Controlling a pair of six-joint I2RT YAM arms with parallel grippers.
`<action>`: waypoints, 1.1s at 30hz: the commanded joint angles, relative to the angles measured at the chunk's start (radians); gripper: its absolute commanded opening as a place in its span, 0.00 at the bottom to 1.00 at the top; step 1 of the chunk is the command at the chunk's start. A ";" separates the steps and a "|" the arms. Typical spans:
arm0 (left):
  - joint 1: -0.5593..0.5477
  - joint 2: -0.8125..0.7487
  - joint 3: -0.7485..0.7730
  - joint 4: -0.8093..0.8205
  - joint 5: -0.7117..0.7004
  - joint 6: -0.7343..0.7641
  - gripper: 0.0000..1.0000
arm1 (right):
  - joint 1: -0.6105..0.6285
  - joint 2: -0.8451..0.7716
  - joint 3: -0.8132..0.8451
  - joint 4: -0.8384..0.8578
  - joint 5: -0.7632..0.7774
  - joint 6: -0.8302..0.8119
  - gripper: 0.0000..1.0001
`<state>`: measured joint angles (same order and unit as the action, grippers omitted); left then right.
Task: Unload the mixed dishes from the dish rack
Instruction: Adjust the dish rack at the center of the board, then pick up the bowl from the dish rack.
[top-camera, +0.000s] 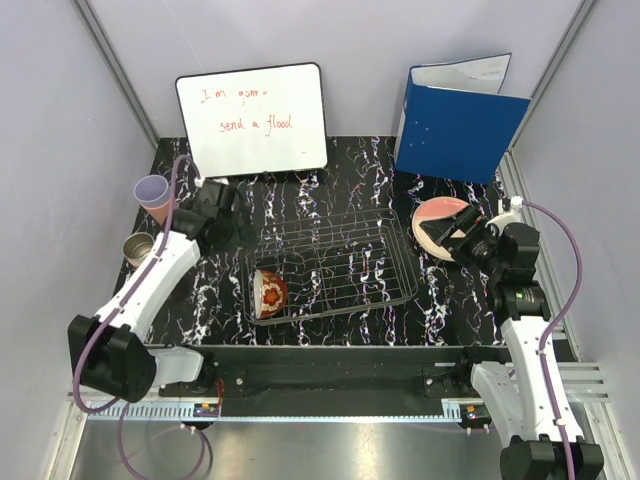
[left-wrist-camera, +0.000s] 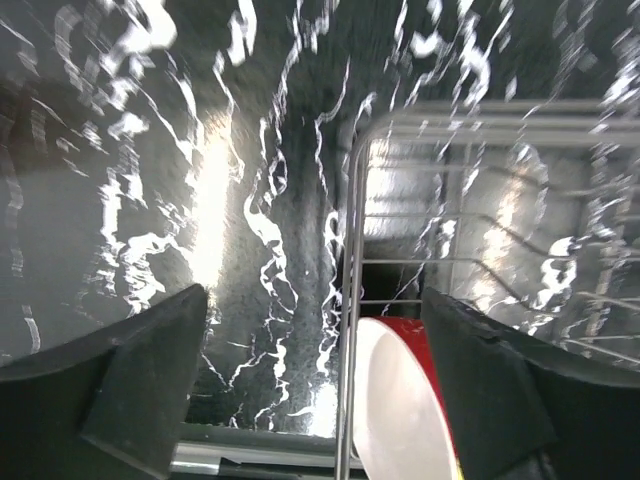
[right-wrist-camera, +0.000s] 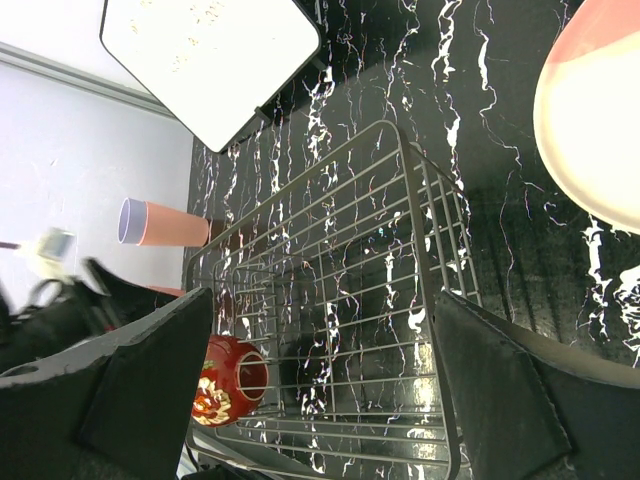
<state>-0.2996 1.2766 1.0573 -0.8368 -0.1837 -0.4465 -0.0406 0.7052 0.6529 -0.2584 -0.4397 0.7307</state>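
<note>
The grey wire dish rack sits mid-table. In its near left corner a red bowl with a cream inside lies on its side. My left gripper hovers open just left of the rack's far left corner. Its wrist view shows the gripper empty, the rack's rim between its fingers and the bowl below. A cream-pink plate lies on the table right of the rack. My right gripper is open over it. In its wrist view the gripper is empty above the rack.
A pink tumbler and a pale tumbler stand on the table at the far left. A whiteboard and a blue folder lean against the back wall. Side walls close in the table on both sides.
</note>
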 joint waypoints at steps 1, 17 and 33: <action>0.005 -0.065 0.147 -0.025 -0.069 -0.030 0.96 | 0.010 0.000 0.008 0.038 -0.017 -0.004 0.99; -0.314 -0.476 -0.226 0.174 0.102 -0.242 0.86 | 0.011 0.022 0.001 0.053 -0.016 -0.001 0.99; -0.418 -0.422 -0.373 0.271 0.124 -0.293 0.54 | 0.011 0.039 -0.006 0.056 -0.016 0.001 0.99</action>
<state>-0.6998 0.8444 0.7124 -0.6403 -0.0776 -0.7223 -0.0391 0.7410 0.6518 -0.2504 -0.4397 0.7338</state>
